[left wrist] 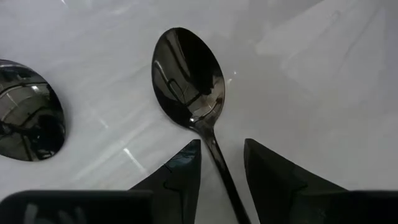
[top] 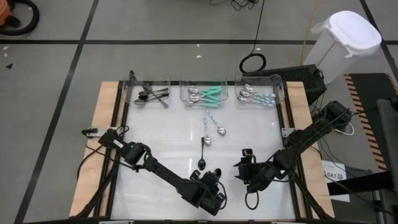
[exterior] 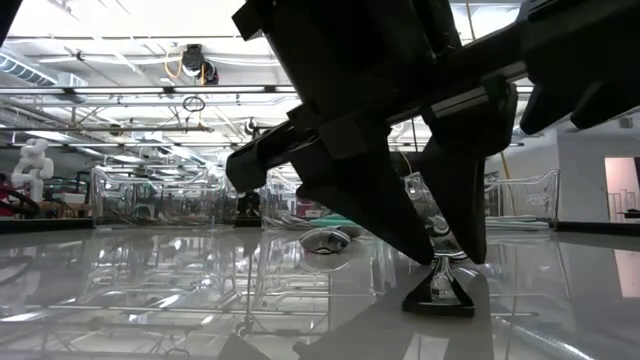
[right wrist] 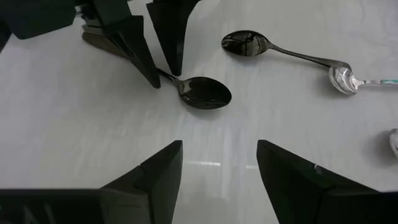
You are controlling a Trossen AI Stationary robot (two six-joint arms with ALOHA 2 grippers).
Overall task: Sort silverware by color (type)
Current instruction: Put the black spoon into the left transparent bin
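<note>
Left wrist view: L gripper (left wrist: pixel 221 168) fingers spread, straddling black spoon (left wrist: pixel 189 78) handle, flat on table near front. Thin, stiff, slick; pinch at neck. R gripper (right wrist: pixel 217 165) spread, empty, beside it.

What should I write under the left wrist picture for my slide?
Left gripper, fingers open, straddles the handle of a black spoon lying on the white table.

One camera looked straight down on the whole desk (top: pixel 186 137), while another sat at desk level, close behind the arms, facing the room. Each wrist camera looked closely at the desk, and both showed the same black spoon (left wrist: pixel 186 74).
</note>
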